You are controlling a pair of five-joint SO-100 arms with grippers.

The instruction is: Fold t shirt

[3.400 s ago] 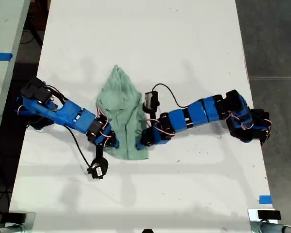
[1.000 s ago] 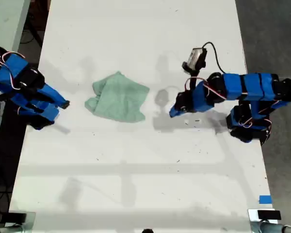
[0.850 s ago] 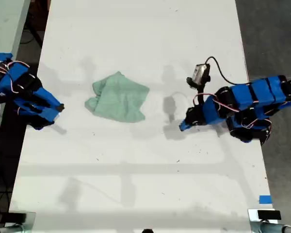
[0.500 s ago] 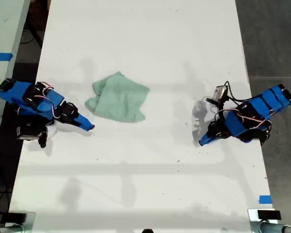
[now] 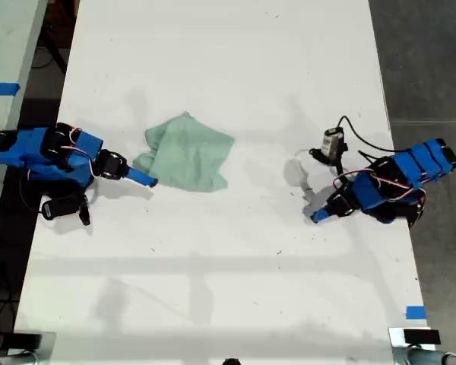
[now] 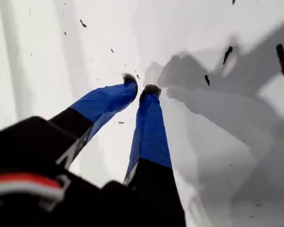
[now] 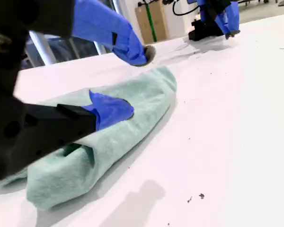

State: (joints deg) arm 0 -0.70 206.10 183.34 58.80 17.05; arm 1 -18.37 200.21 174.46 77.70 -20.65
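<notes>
Over on the exterior view's left, the second gripper (image 5: 142,178) lies low over the white table (image 5: 228,68), its blue tip pointing toward the t shirt (image 5: 186,153) and just beside the cloth's near edge. The second wrist view shows the jaws spread apart, one blue finger (image 7: 111,109) in front of the fabric and the other lifted above it; nothing is clamped between them, and whether the lower finger actually touches the cloth cannot be told.

In the middle sits the t shirt itself, a pale mint bundle folded over into a rough, rumpled patch, flat on the table. In the second wrist view the t shirt (image 7: 109,137) shows a thick rolled edge facing the camera.

On to the exterior view's right: the first gripper (image 5: 317,217) is down near the table, well apart from the cloth, its arm tucked back toward that table edge. The first wrist view has its two blue fingertips (image 6: 128,86) almost meeting, a thin gap between them, over bare, speckled tabletop, holding nothing.
</notes>
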